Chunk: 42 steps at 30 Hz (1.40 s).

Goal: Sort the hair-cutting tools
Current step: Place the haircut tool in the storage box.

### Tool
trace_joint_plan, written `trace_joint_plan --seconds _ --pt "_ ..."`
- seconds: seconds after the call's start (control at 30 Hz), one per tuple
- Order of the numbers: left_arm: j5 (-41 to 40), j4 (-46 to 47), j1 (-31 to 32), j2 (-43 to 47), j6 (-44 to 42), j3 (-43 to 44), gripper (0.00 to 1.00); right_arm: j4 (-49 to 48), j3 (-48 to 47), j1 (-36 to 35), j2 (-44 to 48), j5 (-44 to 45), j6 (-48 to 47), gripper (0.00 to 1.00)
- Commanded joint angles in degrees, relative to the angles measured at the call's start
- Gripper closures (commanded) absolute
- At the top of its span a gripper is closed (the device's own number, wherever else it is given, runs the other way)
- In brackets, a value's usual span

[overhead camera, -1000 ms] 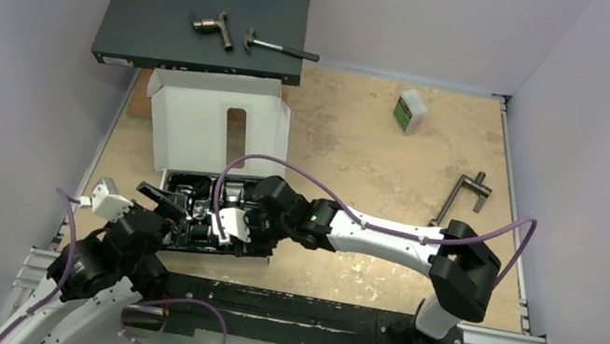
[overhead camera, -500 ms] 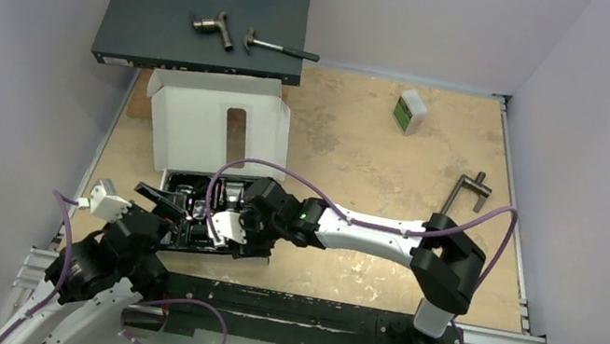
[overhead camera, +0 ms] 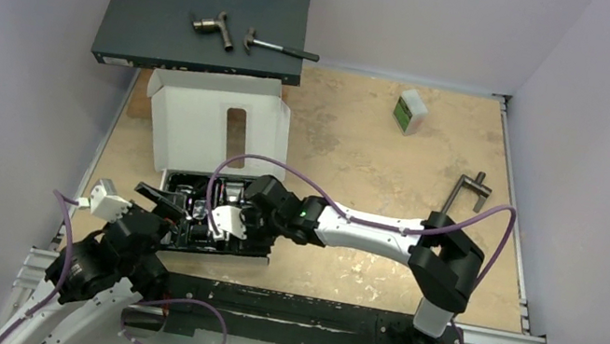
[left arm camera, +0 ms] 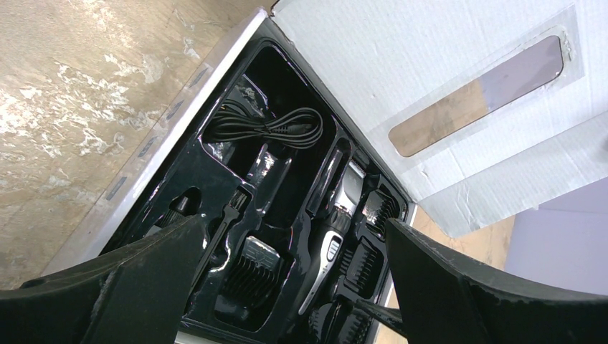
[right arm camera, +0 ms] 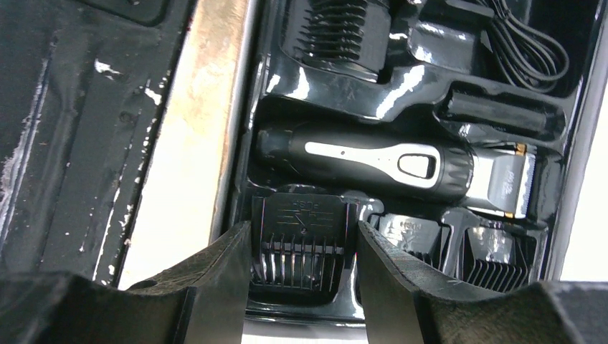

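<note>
One comb (right arm camera: 304,251) lies at the tray's (right arm camera: 337,89) edge slot, just beside the clipper (right arm camera: 373,161), pinched by the right gripper (right arm camera: 302,233). The left gripper (left arm camera: 295,222) hangs spread wide over the tray. Recommendation: keep the comb level and move it straight, clear of the clipper.

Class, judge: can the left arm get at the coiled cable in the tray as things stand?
Probably yes: the left gripper hangs open above the tray, and the cable lies uncovered, nothing over it.
</note>
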State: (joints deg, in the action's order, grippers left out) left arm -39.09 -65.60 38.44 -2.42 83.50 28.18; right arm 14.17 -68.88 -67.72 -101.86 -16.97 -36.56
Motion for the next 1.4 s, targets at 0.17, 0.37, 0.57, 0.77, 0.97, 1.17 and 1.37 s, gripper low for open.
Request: trace_joint_plan --seconds 0.17,0.37,0.57,0.77,0.97,1.17,1.37 --pt "1.8 -6.8 0.2 -0.7 0.3 -0.1 0.02 -0.6 -1.3 0.5 0.8 2.3 4.6 1.0" --pt "2.0 -6.6 0.2 -1.0 0.3 -0.2 0.02 -0.5 -1.1 0.5 0.1 3.1 6.1 1.0" --pt "2.0 -6.4 0.2 -1.1 0.2 -0.2 0.02 -1.1 -0.3 0.7 0.2 3.6 7.7 1.0" --pt "2.1 -6.3 0.3 -1.2 0.1 -0.3 0.02 -2.0 1.0 0.7 0.8 4.1 7.9 1.0" --pt "2.0 -6.3 0.2 -1.2 0.0 -0.4 0.02 -3.0 2.6 1.1 1.3 4.9 8.1 1.0" --pt "2.0 -6.2 0.2 -1.2 0.0 -0.4 0.02 -2.9 2.6 1.4 1.2 4.8 8.1 0.95" --pt "2.1 -6.2 0.2 -1.1 0.0 -0.4 0.02 -2.4 2.0 1.3 1.5 5.0 7.9 0.74"
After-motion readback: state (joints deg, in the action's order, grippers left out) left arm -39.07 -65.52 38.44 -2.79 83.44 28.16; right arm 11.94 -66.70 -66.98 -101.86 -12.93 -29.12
